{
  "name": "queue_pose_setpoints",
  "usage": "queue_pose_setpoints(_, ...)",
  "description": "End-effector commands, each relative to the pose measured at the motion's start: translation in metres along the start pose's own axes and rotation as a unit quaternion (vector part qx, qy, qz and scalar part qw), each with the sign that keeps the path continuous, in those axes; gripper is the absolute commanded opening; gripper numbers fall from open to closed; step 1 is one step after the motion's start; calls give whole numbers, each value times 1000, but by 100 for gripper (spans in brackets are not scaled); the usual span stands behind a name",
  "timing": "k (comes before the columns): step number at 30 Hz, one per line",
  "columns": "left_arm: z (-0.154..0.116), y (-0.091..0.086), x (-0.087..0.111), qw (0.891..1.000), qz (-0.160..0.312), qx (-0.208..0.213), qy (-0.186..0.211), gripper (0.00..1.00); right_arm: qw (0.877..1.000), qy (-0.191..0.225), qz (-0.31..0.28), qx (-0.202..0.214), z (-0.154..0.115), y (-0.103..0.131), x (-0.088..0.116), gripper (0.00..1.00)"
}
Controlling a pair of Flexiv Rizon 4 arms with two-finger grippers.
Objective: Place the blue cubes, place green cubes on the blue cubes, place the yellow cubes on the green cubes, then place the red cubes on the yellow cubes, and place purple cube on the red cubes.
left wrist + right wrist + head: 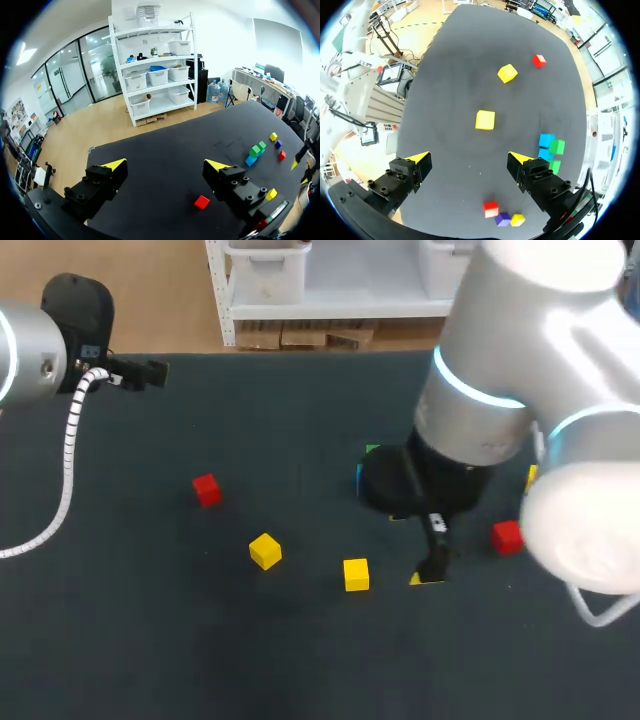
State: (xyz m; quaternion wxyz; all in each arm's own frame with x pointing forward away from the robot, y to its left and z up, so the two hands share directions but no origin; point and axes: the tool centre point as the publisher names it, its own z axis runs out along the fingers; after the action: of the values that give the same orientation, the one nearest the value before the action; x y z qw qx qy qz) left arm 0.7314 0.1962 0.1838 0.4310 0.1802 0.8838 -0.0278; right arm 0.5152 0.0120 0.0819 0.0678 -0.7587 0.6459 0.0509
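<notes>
The right hand (468,159) hangs over the dark counter (460,60) with its fingers spread wide and nothing between them. A yellow cube (485,120) lies just ahead of the gap, clear of both fingers. Farther ahead sit a second yellow cube (507,73) and, beyond it, a red cube (538,60). Out beside one finger, the blue cubes (546,140) and green cubes (557,146) are packed together and touching; whether green sits squarely on blue I cannot tell. Under the hand, back towards the wrist, a second red cube (491,208), a purple cube (502,219) and a third yellow cube (517,219) lie close in a row.

The left hand (166,165) hangs near the counter's far edge on the left side, well apart from the cluster, its fingers also wide and empty. The red cube lies on the counter below it, nearer one finger and touching neither
</notes>
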Motion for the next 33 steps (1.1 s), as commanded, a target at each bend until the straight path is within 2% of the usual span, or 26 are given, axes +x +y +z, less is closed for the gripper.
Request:
queue_pose_setpoints(1, 1, 1, 0, 1000, 0, 3, 0, 100, 1000, 13, -4, -20, 17, -10, -17, 100)
queue_pose_setpoints(9, 1, 1, 0, 1000, 0, 3, 0, 100, 998, 27, 32, -49, 27, -1, -30, 100)
queue_pose_setpoints(14, 1, 1, 0, 1000, 0, 3, 0, 100, 998, 31, 29, -46, 37, 1, -35, 100)
queue_pose_setpoints(33, 1, 1, 0, 1000, 0, 3, 0, 100, 997, 28, 44, -55, 87, -17, -37, 100)
